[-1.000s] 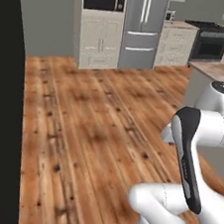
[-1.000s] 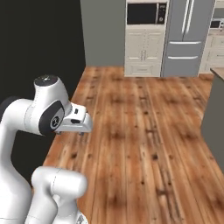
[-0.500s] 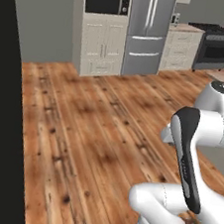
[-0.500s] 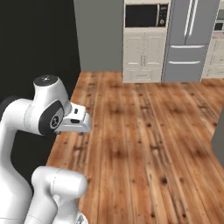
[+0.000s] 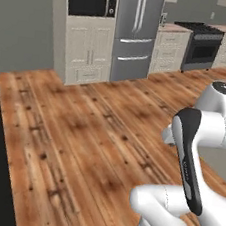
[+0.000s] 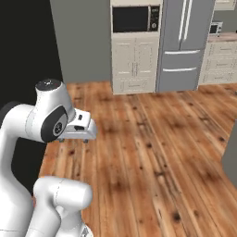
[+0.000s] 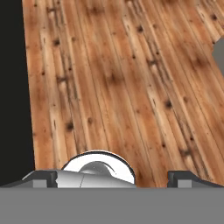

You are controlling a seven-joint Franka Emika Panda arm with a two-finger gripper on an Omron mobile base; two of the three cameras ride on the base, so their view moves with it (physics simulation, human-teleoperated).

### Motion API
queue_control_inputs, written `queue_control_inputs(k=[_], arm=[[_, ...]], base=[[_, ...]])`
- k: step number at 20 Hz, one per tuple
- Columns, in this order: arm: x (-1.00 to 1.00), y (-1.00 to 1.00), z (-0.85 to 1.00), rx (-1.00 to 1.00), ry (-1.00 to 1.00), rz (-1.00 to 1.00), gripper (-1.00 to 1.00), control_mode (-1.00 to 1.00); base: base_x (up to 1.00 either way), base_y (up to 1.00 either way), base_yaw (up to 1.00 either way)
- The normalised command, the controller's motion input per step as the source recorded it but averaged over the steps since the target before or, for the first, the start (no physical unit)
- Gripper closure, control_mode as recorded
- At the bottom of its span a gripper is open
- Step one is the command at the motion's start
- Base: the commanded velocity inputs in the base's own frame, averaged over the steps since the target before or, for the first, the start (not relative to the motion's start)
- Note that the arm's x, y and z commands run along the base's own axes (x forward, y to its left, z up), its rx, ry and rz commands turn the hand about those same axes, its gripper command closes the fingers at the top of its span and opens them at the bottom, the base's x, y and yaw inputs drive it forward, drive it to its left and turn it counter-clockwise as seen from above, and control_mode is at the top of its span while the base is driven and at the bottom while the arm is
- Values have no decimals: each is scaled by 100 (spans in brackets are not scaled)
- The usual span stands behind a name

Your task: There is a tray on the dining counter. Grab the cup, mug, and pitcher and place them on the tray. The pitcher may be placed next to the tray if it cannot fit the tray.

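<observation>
Hand view: tool jaws wide apart; wooden floor beneath

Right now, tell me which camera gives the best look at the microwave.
The right base view: the built-in black microwave faces the camera nearly head-on, with door and control strip both plain. The left base view has the same microwave at an angle, so its face is foreshortened. The hand view looks down at the wood floor.
</observation>
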Motion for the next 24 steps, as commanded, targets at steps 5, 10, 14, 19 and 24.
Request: queue_control_inputs(k=[5, 10, 14, 19, 24], arm=[[0, 0, 0, 0, 0, 0, -100, 100], [0, 0, 0, 0, 0, 0, -100, 100], [0, 0, 0, 0, 0, 0, -100, 100], [0, 0, 0, 0, 0, 0, -100, 100], [0, 0, 0, 0, 0, 0, -100, 100]], base=[[100, 81, -35], [100, 94, -37], [100, 100, -38], [100, 100, -40], [100, 99, -43]])
